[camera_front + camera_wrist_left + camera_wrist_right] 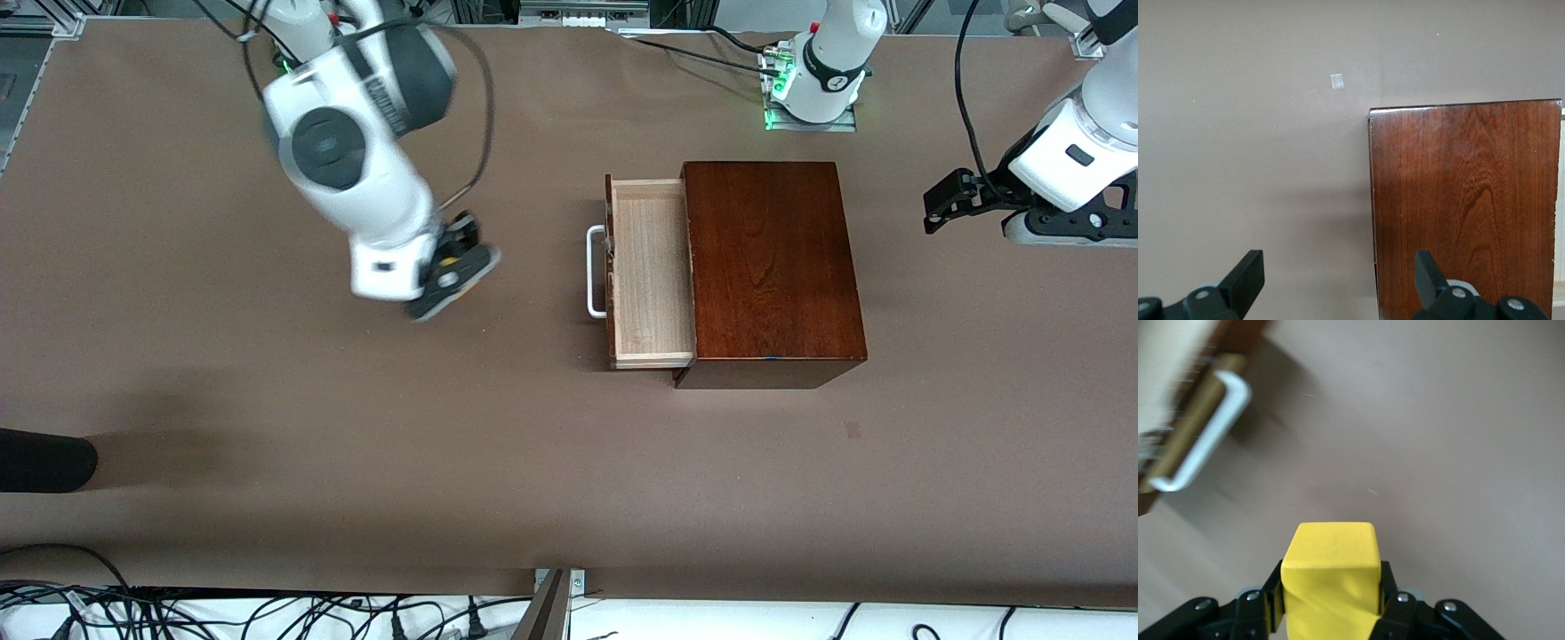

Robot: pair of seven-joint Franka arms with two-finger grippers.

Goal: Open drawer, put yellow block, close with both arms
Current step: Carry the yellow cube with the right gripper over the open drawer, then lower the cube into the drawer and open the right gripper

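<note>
The drawer (649,271) stands pulled out of the dark mahogany box (769,267), its pale tray empty and its white handle (594,271) pointing toward the right arm's end. My right gripper (453,267) is up over the bare table between that end and the handle, shut on the yellow block (1330,577). The handle shows in the right wrist view (1201,433). My left gripper (944,204) is open and empty, over the table beside the box toward the left arm's end. The left wrist view shows its fingers (1245,277) and the box top (1465,200).
A black rounded object (44,460) pokes in at the table's edge at the right arm's end, nearer the front camera. Cables (267,613) run along the table's near edge. A small white speck (1337,81) lies on the table by the box.
</note>
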